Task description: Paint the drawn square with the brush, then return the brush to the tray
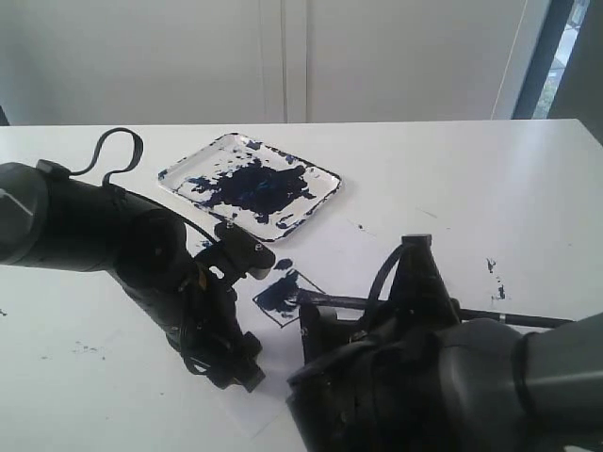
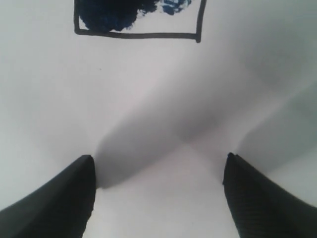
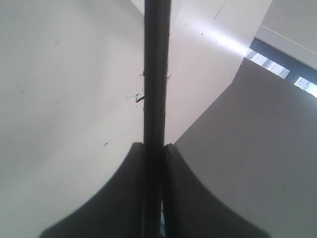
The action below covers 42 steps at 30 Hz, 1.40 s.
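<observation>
The drawn square [image 1: 283,296] is a thin black outline on white paper, blotched dark blue inside. In the left wrist view the drawn square [image 2: 143,27] lies just ahead of my left gripper [image 2: 159,157], which is open over bare paper with nothing between its fingers. The brush [image 1: 490,314] is a long black stick lying nearly level, its tip end at the square. My right gripper [image 3: 157,146] is shut on the brush [image 3: 157,74]; in the exterior view its fingers are mostly hidden behind the arm. The tray [image 1: 325,175], clear and smeared with dark blue paint, sits farther back.
My left arm [image 1: 94,226] reaches in from the left and my right arm [image 1: 443,377] fills the lower right. Small paint splatters [image 1: 495,278] dot the white table at the right. A wall and a window edge stand behind the table.
</observation>
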Each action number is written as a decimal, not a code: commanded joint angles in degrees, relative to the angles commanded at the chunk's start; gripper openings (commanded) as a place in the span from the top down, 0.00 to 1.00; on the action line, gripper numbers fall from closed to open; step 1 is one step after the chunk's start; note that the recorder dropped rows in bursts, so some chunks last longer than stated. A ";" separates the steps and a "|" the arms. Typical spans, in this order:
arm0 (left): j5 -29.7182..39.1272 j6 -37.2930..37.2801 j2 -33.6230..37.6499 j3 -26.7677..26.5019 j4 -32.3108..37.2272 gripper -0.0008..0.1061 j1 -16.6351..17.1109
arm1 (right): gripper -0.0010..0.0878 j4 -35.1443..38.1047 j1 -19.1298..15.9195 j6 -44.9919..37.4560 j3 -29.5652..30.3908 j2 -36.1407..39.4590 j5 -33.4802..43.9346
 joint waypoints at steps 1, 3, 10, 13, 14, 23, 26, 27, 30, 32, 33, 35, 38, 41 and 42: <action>0.00 0.12 0.00 0.00 0.00 0.29 0.00 | 0.99 -0.03 0.00 0.00 0.00 -0.62 0.00; 0.00 0.12 0.00 0.00 0.00 0.29 0.00 | 0.99 0.07 0.00 0.00 0.00 -2.15 0.00; 0.00 0.12 0.00 0.00 0.00 0.29 0.00 | 0.99 0.32 0.00 0.13 0.00 -6.53 0.00; 0.00 0.12 0.00 0.00 0.00 0.29 0.00 | 0.99 1.65 0.00 0.13 0.00 -7.81 0.00; 0.00 0.12 0.00 0.00 0.00 0.29 0.00 | 0.99 3.04 0.00 0.13 0.00 -8.08 0.00; 0.23 0.11 0.00 0.00 0.00 0.29 0.00 | 0.99 4.91 1.93 -3.51 0.00 -5.85 0.00; 0.23 0.11 0.00 0.00 0.00 0.29 0.00 | 0.99 5.12 1.99 -4.06 0.00 -4.58 0.00; 0.23 0.11 0.00 0.00 0.00 0.29 0.00 | 0.99 4.98 1.99 -4.06 0.00 -4.21 0.00; 0.23 0.11 0.00 0.00 0.00 0.29 0.00 | 0.99 2.74 2.30 -2.28 0.00 -3.70 0.00; 0.23 0.11 0.00 0.00 0.00 0.29 0.00 | 0.99 1.85 2.87 -1.78 -0.12 -3.70 0.00; 0.23 0.11 0.00 0.00 0.00 0.29 0.00 | 0.99 1.74 3.14 -1.78 -0.12 -3.70 0.00; 0.23 0.11 0.00 0.00 0.00 0.29 0.00 | 0.99 1.61 3.51 -1.34 -0.12 -3.70 0.00; 0.15 0.22 0.00 0.00 0.00 0.29 0.00 | 0.99 -0.51 3.06 5.08 -0.12 -3.70 0.00; 0.15 0.22 0.00 0.00 0.00 0.29 0.00 | 0.99 -5.49 1.21 19.99 -0.12 -3.70 0.00; 0.15 0.22 0.00 0.00 0.00 0.29 0.00 | 0.97 -5.41 0.46 22.86 -0.12 -3.70 0.00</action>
